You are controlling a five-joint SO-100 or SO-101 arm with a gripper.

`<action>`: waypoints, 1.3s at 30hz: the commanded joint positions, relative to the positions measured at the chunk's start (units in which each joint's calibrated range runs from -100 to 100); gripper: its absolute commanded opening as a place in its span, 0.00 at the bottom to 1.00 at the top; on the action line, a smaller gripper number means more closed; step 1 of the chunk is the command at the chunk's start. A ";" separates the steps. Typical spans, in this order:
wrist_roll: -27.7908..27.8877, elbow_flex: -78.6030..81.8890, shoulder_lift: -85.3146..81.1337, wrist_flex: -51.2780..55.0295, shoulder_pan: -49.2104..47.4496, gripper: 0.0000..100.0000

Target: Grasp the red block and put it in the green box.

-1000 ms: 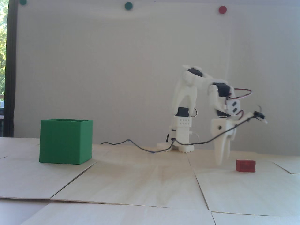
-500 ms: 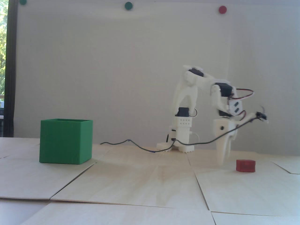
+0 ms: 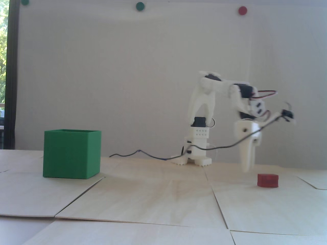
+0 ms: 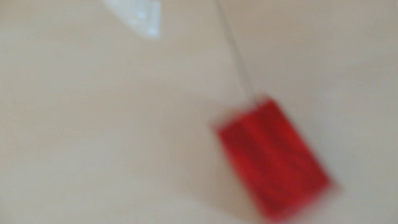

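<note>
The green box (image 3: 72, 154) was the biggest thing on the wooden table (image 3: 153, 199). It stood far off to the left in the fixed view, well apart from everything else. The white arm (image 3: 219, 86) stood near the middle and bent over to the right, with its claw (image 3: 248, 167) pointing down and hanging just above the table.

The red block (image 3: 267, 180) lay flat on the table, a little to the right of the claw tips and lower, not touching them. In the wrist view the red block (image 4: 273, 159) sat toward the bottom right, and its long side ran slanted from upper left to lower right.

The claw held nothing. The picture was fuzzy, so I could not tell how wide it was.

I saw no words or labels anywhere.
</note>
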 commanded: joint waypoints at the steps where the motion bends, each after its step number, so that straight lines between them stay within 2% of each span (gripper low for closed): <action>1: -1.60 -0.22 -4.33 2.01 -6.09 0.39; 7: -2.54 2.44 -7.96 3.95 -13.01 0.39; 11: -2.48 2.44 -7.96 3.95 -13.17 0.39; 16: -1.86 1.82 -7.88 3.70 -7.46 0.39; 20: 3.35 1.82 -8.59 3.95 -0.87 0.39; 28: 8.76 2.53 -8.67 4.04 7.09 0.39; 36: 8.19 1.73 -8.67 10.95 6.69 0.39; 39: 6.16 1.73 -8.67 11.29 7.74 0.39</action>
